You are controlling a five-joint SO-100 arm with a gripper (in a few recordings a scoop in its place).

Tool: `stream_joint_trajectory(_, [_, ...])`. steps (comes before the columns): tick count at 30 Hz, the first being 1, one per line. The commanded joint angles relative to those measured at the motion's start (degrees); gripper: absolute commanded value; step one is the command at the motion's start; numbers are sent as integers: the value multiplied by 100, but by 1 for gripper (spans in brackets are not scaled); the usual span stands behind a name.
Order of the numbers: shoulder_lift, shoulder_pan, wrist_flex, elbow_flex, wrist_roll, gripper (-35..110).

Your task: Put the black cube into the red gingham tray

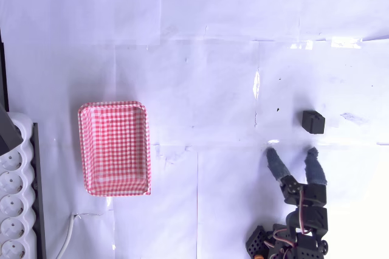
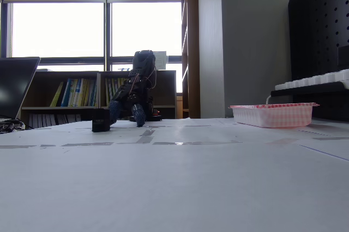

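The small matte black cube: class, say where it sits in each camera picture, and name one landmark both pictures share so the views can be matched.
Overhead view: the small matte black cube lies on the white table at the right, just above the open tool.
Fixed view: the cube sits at the left, in front of the tool.
Shared landmark: the rectangular red gingham tray, far across the table from the cube.

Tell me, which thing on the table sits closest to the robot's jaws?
The black cube, small and dark, just beyond the open gripper. The red gingham tray lies far off to the left in the overhead view, by the white power strip.
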Motion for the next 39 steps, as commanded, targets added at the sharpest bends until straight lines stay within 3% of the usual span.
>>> stream_joint_trajectory(1, [949, 149, -949, 158, 26, 42])
stream_joint_trajectory(11, [2531, -132, -2408, 809, -229, 55])
stream_joint_trajectory(18, [3226, -70, -3217, 1099, -360, 55])
stream_joint_trajectory(30, [4342, 255, -4025, 1995, -272, 55])
stream_joint_trajectory(39, [4685, 97, -4034, 2531, -431, 55])
